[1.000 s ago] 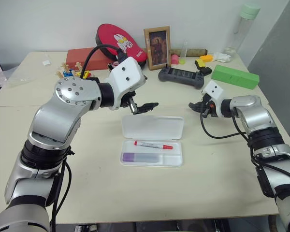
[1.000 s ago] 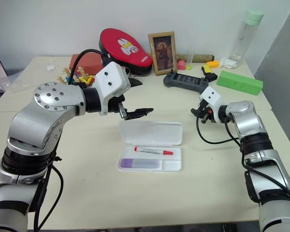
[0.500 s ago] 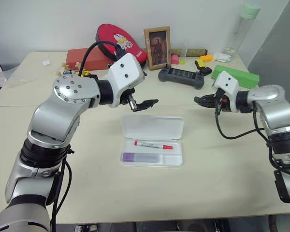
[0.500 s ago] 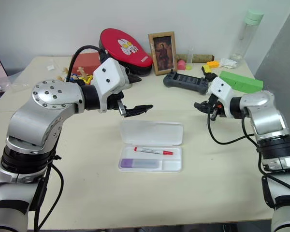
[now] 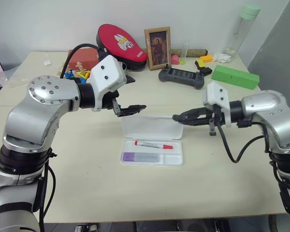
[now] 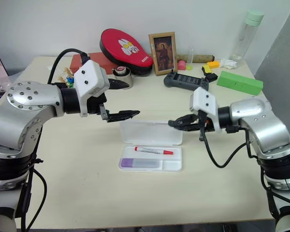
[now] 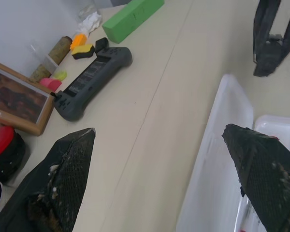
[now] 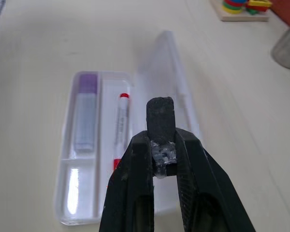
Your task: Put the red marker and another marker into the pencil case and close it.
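Swinging in from the table's right edge, the right gripper [image 6: 176, 123] now hovers with its fingers closed on a small black thing at the pencil case [image 5: 152, 140] lid; left gripper [image 5: 130, 109] gapes empty; red marker [image 5: 153, 144] and purple highlighter [image 5: 140, 157] lie inside, so closing remains

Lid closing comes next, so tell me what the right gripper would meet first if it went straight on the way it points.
Probably the pencil case's open lid: the right gripper, fingers shut, points leftward and slightly down over its right end. Depth is unclear; it might pass just above.
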`<action>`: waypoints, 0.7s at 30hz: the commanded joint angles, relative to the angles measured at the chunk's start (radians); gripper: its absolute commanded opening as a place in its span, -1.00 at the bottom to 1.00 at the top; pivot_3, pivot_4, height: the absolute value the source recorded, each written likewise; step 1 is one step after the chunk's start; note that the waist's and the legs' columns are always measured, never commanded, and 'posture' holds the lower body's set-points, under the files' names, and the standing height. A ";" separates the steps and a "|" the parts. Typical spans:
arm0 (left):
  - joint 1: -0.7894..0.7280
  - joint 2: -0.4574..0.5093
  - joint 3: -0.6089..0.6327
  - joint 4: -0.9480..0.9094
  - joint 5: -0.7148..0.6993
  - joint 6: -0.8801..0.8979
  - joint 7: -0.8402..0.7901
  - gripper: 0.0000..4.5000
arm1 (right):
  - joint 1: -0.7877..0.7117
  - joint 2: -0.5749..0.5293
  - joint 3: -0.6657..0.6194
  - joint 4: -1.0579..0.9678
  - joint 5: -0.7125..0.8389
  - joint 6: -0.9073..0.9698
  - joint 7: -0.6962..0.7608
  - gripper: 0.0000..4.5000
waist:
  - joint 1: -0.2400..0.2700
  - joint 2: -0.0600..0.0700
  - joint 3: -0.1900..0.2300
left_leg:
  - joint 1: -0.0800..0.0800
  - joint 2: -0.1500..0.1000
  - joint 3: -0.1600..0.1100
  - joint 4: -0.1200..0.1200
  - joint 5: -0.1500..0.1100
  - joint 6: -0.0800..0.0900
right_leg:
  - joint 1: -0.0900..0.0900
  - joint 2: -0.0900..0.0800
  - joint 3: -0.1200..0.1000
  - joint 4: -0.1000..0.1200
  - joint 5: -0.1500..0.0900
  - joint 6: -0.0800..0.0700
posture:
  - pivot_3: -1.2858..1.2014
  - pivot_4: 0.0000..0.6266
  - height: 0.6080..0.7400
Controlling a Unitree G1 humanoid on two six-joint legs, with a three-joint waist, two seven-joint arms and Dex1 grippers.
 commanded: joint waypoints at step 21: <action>0.249 0.207 0.006 -0.178 -0.074 -0.080 -0.184 1.00 | 0.166 -0.020 0.186 -0.022 -0.074 -0.090 0.020 -0.88 | 0.006 0.000 0.000 | 0.000 0.000 0.000 0.004 0.000 0.000 | 0.001 0.000 0.001 0.000 0.001 0.002 | 0.03 -0.52 1.00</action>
